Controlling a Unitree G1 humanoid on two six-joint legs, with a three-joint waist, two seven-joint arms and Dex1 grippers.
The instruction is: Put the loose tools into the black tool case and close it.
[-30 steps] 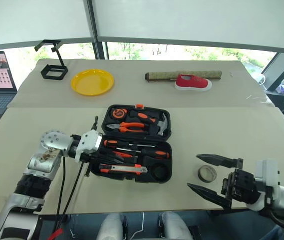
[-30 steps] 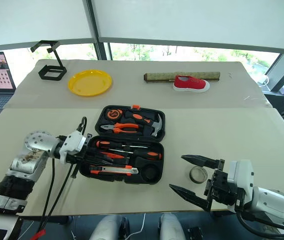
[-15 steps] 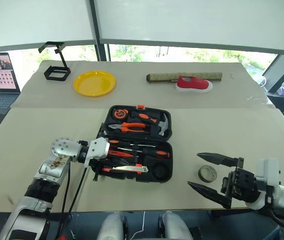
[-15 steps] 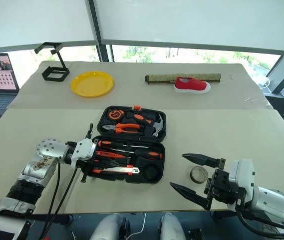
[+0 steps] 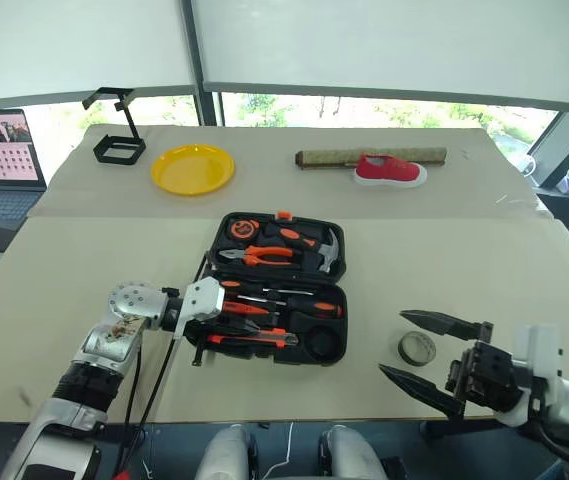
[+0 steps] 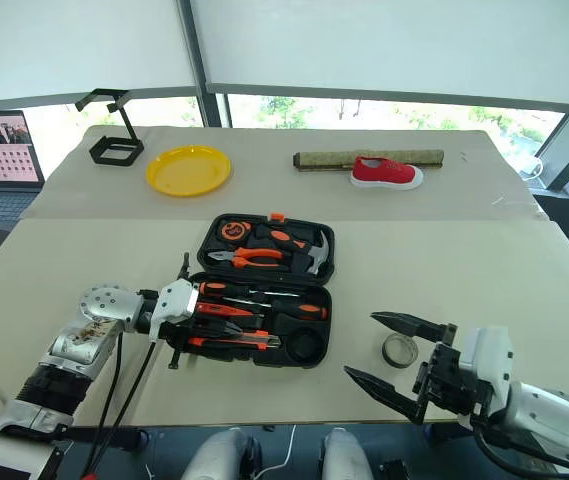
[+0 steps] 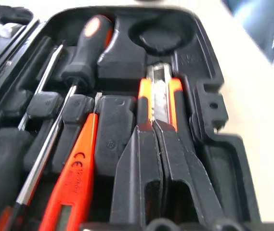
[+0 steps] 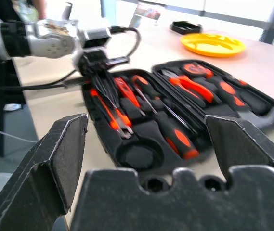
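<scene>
L jaws shut on knife (image 7: pixel 159 98); R wide.

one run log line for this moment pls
left gripper: shut, tips on orange-black utility knife in open black plastic tool case | right gripper: open beside small dark tape roll on table

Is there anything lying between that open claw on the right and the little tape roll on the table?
Nothing visible does. The tape roll lies on bare table, just ahead of the right gripper, whose fingers are spread wide to either side of it. The black tool case sits off to the roll's left, not in between.
</scene>
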